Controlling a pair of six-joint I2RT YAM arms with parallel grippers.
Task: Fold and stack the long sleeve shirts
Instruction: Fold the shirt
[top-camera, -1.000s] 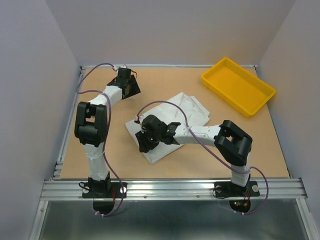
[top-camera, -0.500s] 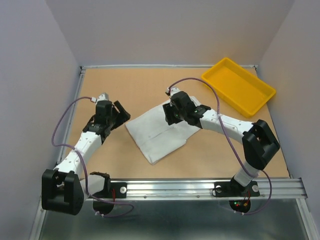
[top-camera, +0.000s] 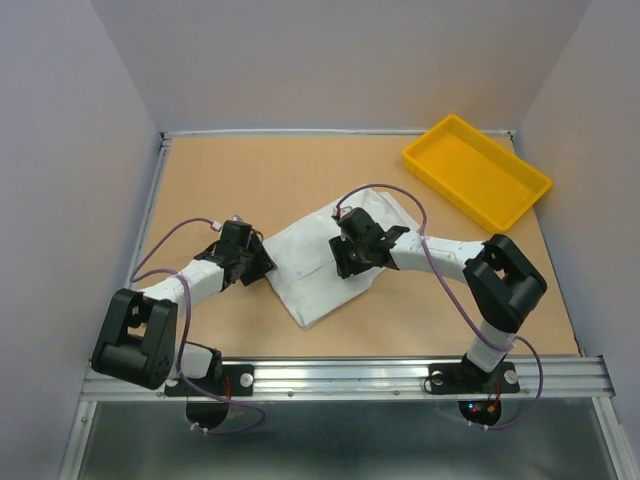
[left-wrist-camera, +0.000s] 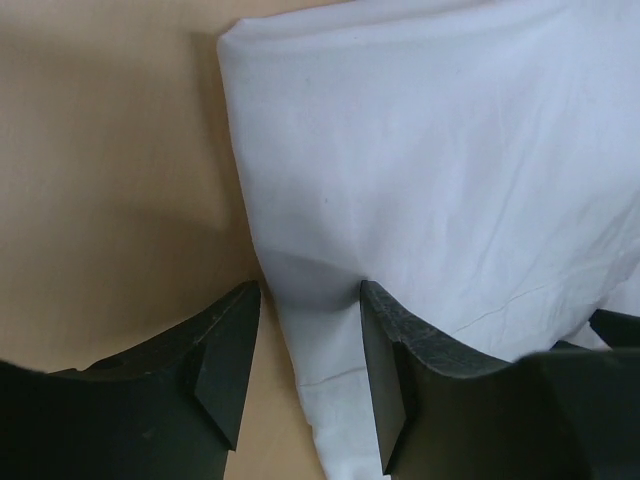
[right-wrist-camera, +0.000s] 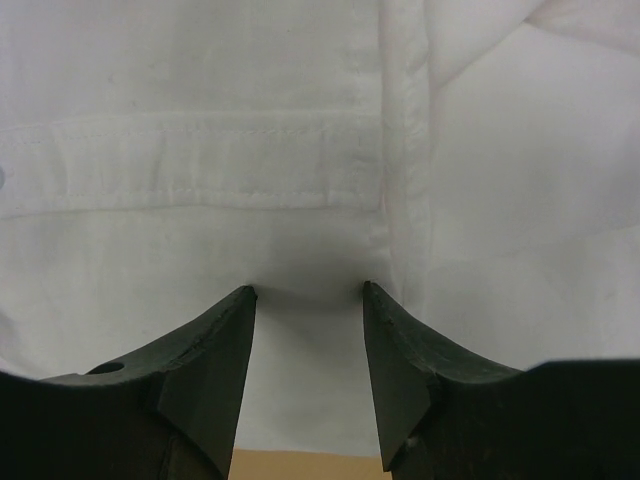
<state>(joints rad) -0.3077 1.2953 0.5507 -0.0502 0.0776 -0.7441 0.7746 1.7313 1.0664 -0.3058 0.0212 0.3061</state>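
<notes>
top external | your shirt (top-camera: 318, 290) lies folded on the table (top-camera: 230, 180), long axis near-left to far-right | left tool (top-camera: 258, 262) spread, straddling its left edge | right tool (top-camera: 350, 265) spread, tips on its middle

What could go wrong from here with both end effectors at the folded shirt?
Left end effector straddles the edge of the white shirt, jaws open: closing may pinch only the top layer, undoing the fold. Right end effector sits open on the fabric beside a stitched seam: dragging could bunch it.
</notes>
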